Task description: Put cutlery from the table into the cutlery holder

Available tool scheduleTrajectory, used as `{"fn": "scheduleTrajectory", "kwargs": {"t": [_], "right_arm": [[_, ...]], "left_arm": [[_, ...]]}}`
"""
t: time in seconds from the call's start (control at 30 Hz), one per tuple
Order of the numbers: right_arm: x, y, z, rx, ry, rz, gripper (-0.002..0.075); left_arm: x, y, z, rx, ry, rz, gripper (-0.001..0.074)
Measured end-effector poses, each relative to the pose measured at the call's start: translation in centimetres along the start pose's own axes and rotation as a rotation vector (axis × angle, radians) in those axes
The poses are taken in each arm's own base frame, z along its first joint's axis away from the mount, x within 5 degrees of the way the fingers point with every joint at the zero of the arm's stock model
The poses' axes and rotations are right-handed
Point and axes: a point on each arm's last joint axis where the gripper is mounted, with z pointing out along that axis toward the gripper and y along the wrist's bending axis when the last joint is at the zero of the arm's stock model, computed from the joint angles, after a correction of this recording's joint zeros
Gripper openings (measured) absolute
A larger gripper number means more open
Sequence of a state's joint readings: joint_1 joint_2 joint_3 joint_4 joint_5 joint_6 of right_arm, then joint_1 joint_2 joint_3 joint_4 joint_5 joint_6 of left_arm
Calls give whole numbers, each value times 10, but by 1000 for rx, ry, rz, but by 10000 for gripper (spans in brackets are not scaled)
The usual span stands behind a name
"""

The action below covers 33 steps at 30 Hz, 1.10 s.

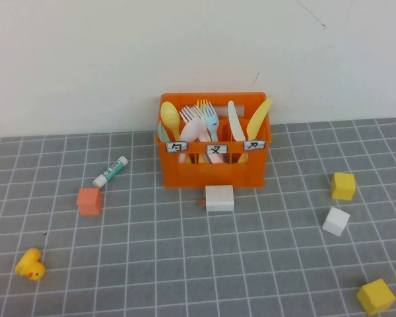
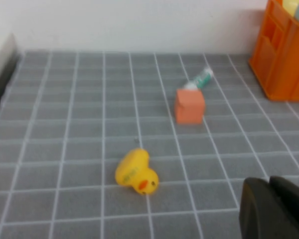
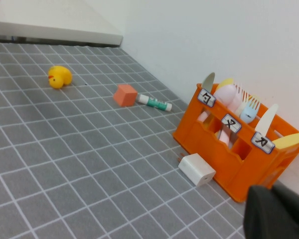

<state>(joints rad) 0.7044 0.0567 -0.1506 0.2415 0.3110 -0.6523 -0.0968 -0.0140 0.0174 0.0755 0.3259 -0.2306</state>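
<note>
The orange cutlery holder stands at the back of the grey gridded table, against the wall. A light blue fork and a pale pink fork stand upright in its middle compartment, tines up. No cutlery lies on the table. Neither arm shows in the high view. My left gripper is shut and empty, low over the table's left side near the duck. My right gripper is shut and empty, hovering to the right of the holder.
A yellow spoon, a white knife and a yellow knife also stand in the holder. A white charger block sits before it. On the left lie a glue stick, an orange cube and a duck. Yellow and white cubes dot the right.
</note>
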Motion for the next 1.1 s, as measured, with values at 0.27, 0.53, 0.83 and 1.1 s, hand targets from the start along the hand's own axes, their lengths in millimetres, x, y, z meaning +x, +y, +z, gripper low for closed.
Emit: {"fn": "scheduleTrajectory", "kwargs": {"t": [0.27,0.53,0.83,1.1], "right_arm": [[0,0,0,-1,2,0,-1],[0,0,0,-1,2,0,-1],[0,0,0,-1,2,2,-1],[0,0,0,-1,2,2,-1]], "left_arm": [[3,-2,0,18,22,-29,0],[3,-2,0,23,23,-38,0],[3,-2,0,23,23,-36,0],[3,-2,0,23,23,-32,0]]}}
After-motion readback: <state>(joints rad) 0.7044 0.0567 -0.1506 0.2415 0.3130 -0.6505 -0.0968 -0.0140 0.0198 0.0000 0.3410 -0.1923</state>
